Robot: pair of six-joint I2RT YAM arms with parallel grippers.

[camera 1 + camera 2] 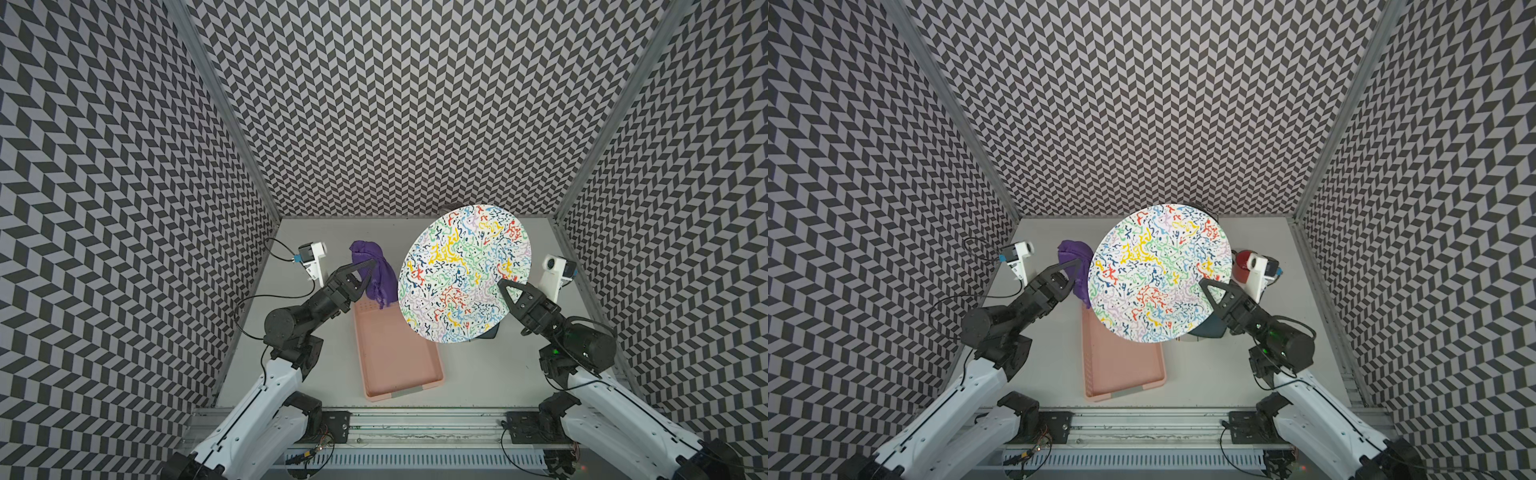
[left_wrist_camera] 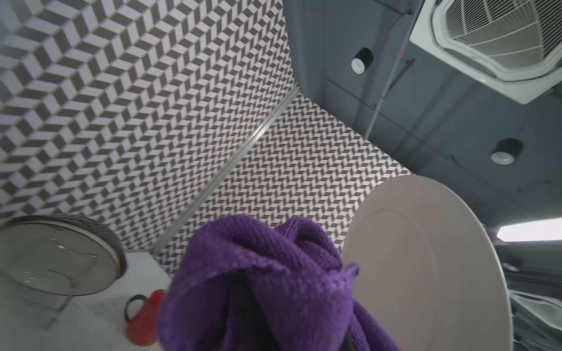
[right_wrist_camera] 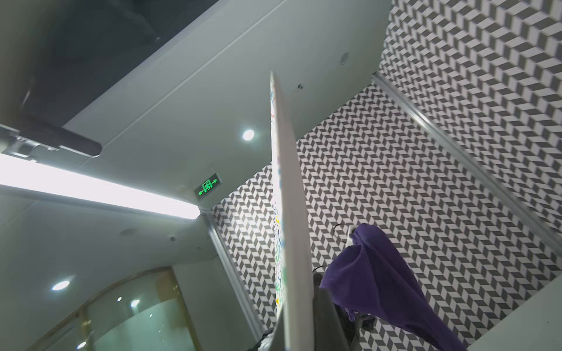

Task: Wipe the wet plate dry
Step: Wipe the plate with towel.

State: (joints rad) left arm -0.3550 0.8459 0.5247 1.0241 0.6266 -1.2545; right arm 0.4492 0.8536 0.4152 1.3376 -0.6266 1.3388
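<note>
Right hand (image 1: 501, 283) pinching plate (image 1: 465, 266) rim; left hand (image 1: 373, 262) clamping purple cloth (image 1: 383, 279), seemingly beside plate.

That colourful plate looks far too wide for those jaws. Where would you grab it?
By the rim, coming in edge-on from the outside. The plate is a broad, tilted disc but thin at its edge, so only the rim fits between the jaws. The right gripper is shut on it that way.

Black-and-white chevron walls (image 1: 395, 104) enclose a pale grey table (image 1: 478, 374); overhead, a ceiling strip light (image 3: 91, 188) glows.
</note>
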